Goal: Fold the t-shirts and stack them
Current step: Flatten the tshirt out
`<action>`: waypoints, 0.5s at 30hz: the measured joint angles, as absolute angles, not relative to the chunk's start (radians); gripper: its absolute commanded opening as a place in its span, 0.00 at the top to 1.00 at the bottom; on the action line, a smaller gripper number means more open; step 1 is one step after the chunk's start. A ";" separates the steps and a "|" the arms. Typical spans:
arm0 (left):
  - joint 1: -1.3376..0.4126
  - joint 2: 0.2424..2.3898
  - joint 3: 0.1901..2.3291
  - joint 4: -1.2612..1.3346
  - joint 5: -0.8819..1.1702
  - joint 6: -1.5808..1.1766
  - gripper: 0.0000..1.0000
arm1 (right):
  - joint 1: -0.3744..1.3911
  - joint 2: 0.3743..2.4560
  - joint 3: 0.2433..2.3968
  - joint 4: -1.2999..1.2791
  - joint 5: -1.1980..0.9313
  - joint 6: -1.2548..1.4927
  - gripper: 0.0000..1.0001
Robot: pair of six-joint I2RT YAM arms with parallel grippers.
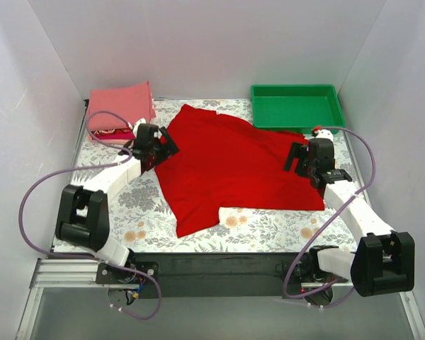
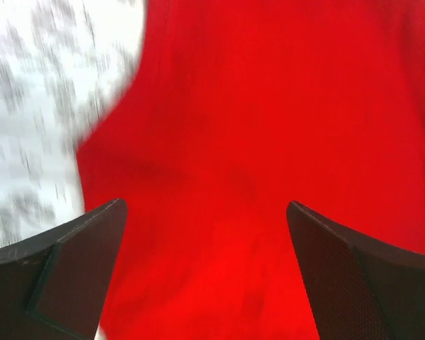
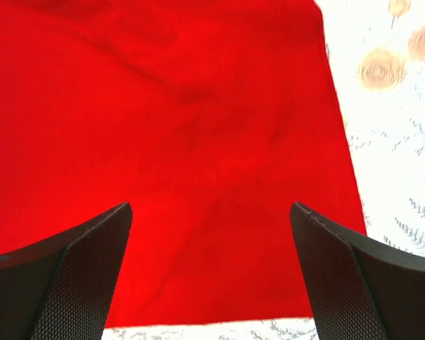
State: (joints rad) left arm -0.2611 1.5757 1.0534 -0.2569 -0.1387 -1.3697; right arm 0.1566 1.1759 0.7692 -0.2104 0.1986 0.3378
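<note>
T-shirt (image 1: 234, 170) lies under left gripper (image 2: 205, 211) and right gripper (image 3: 211, 209), seemingly ungripped.

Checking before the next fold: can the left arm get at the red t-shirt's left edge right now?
Probably yes. The left gripper hangs open over the left edge of the red t-shirt, with nothing between its fingers and the cloth.

Red t-shirt (image 1: 234, 166) lying spread on my table (image 1: 269, 227), my left gripper (image 1: 167, 144) and right gripper (image 1: 297, 156) flanking it, folded tees (image 1: 120, 108) sitting back-left, green tray (image 1: 296, 108) back-right.
</note>
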 measured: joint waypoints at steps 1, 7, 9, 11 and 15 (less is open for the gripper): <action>-0.279 1.542 1.009 -0.271 -0.131 -1.384 0.05 | 0.156 1.168 0.754 -0.210 0.197 0.339 0.02; -0.405 1.301 0.847 -0.364 -0.120 -1.492 0.04 | 0.139 1.097 0.681 -0.213 0.178 0.351 0.02; -0.455 1.227 0.805 -0.405 -0.123 -1.540 0.04 | 0.136 1.073 0.662 -0.212 0.175 0.360 0.02; -0.505 1.167 0.754 -0.454 -0.122 -1.590 0.04 | 0.130 1.053 0.644 -0.210 0.172 0.364 0.02; -0.601 1.085 0.636 -0.576 -0.120 -1.685 0.04 | 0.124 1.031 0.622 -0.213 0.166 0.369 0.02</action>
